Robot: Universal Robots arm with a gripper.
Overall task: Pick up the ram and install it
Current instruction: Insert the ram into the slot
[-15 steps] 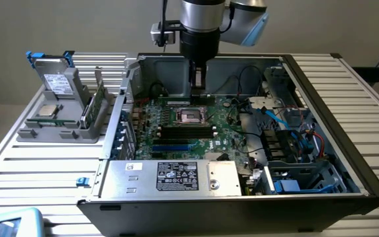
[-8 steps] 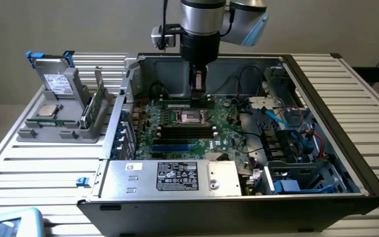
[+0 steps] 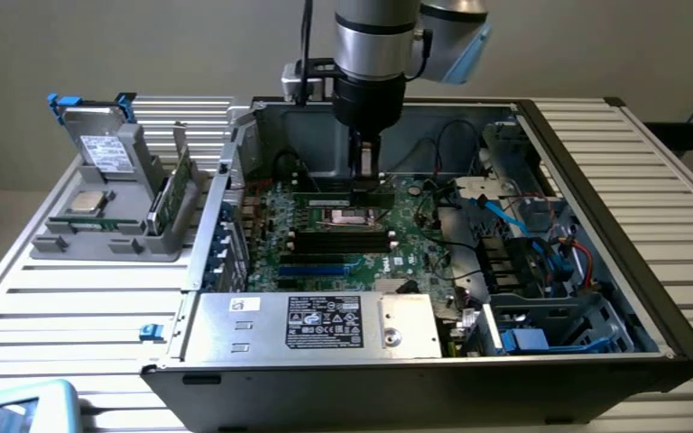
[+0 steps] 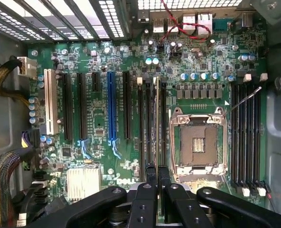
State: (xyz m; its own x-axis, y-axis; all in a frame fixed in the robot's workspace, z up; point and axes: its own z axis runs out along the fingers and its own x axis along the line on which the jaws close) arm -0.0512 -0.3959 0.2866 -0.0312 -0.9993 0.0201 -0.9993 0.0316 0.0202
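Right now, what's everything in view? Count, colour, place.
table: one, silver slats, under everything
computer case: one, black and grey, open, on the table
motherboard: one, green, inside the case
processor socket: one, silver frame, empty, on the motherboard
ram stick: one, pale edge showing, at the memory slots
holder: one, grey, off the case at the exterior view's left
drive: one, grey with blue tabs, upright in the holder
processor chip: one, silver, in the holder
second stick: one, green, standing in the holder
gripper: one, black, shut on the ram stick
arm: one, silver-grey, above the case
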